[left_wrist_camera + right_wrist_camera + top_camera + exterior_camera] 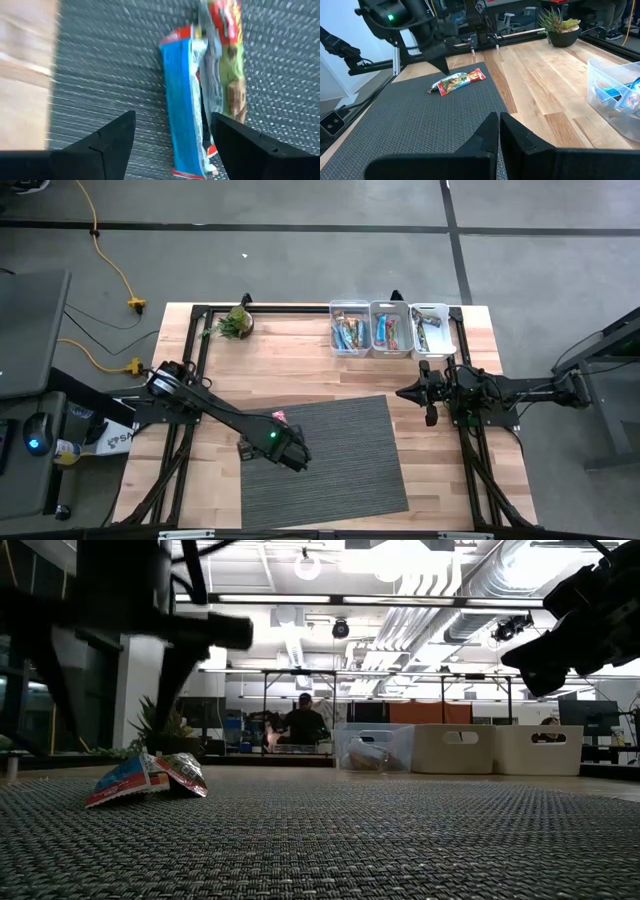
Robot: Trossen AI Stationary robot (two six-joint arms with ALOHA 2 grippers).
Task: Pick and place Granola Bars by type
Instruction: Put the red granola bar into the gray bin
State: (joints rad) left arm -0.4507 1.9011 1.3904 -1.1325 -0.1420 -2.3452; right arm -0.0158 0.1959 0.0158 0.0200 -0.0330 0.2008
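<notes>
Two granola bars lie side by side on the grey mat (330, 470), near its far left corner: a light blue one (182, 100) and a red and green one (227, 65). In the low view they lean against each other (145, 775). My left gripper (172, 120) hangs open just above them, pointing down, one finger on either side of the blue bar, touching neither bar. My right gripper (498, 125) is shut and empty, held level above the table's right side (425, 393).
One clear bin and two whitish bins (390, 330) with sorted bars stand in a row at the far edge, right of centre. A small potted plant (238, 322) sits at the far left. Bare wooden table top surrounds the mat. A person sits in the room beyond the table (303, 722).
</notes>
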